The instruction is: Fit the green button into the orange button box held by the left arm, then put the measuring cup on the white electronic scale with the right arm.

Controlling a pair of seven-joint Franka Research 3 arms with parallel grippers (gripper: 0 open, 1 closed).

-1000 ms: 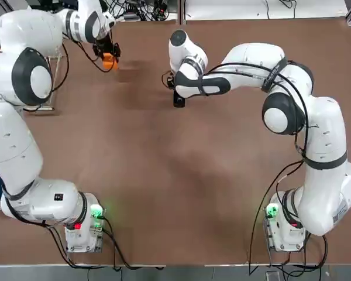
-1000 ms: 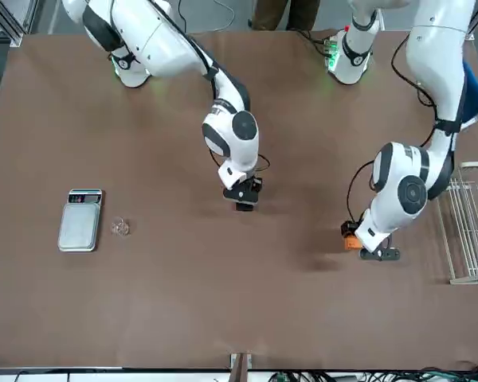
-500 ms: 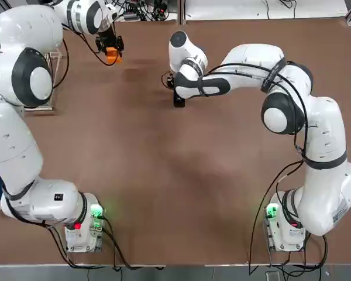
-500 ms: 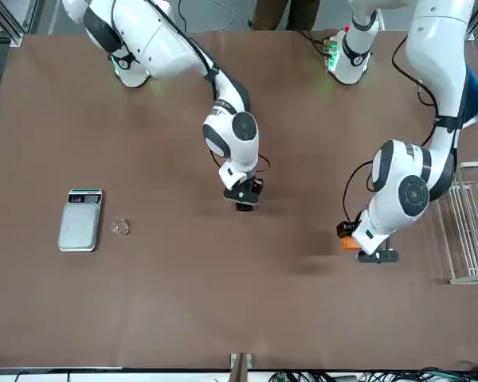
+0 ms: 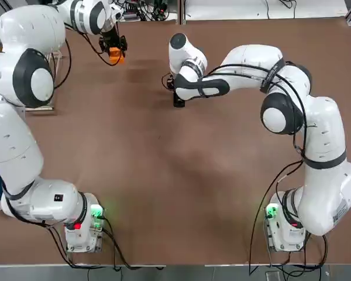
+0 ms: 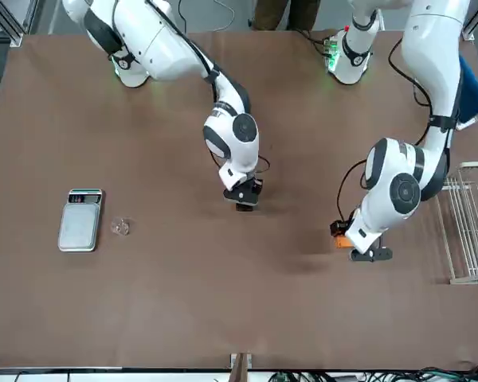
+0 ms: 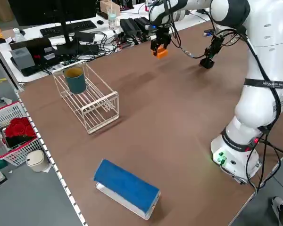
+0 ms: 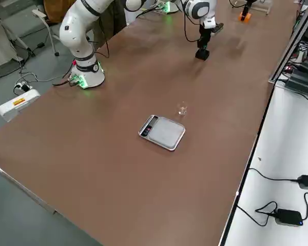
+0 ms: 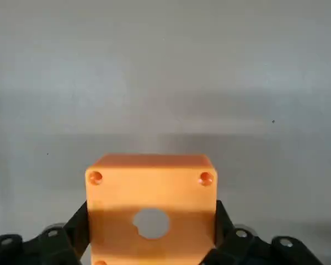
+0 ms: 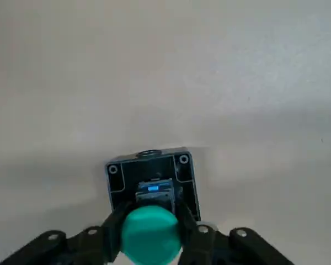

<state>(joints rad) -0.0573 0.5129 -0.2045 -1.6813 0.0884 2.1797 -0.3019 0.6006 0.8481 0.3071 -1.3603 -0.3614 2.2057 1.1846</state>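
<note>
Green button [image 10: 150, 234] between the narrowed fingers of the right gripper [image 10: 152, 212], over the table's [image 6: 183, 294] middle, on the side away from the arm bases; round, smooth cap, with a hard, squared black block [image 10: 118, 182] just beyond. Orange button box [image 9: 150, 193] clamped across its width by the fingers of the left gripper [image 9: 152, 221], well apart, out toward the table's far left. For the fitting, probably best to bring box and button together slowly, well above the table, and square up both axes before any contact. Match the button's body to the notch in the round hole [image 9: 150, 223], then press straight in, with a light, even push; beware of tilt, a jammed rim or a cap turning between the fingers. Box of matt, flat-faced plastic, with small round corner recesses: good for a firm side grip. Farther out, measuring cup [image 6: 120, 227], clear, rounded and likely slippery, near the white electronic scale [image 6: 80, 221], flat, with a smooth metallic-looking plate. Brown, even tabletop beneath.
</note>
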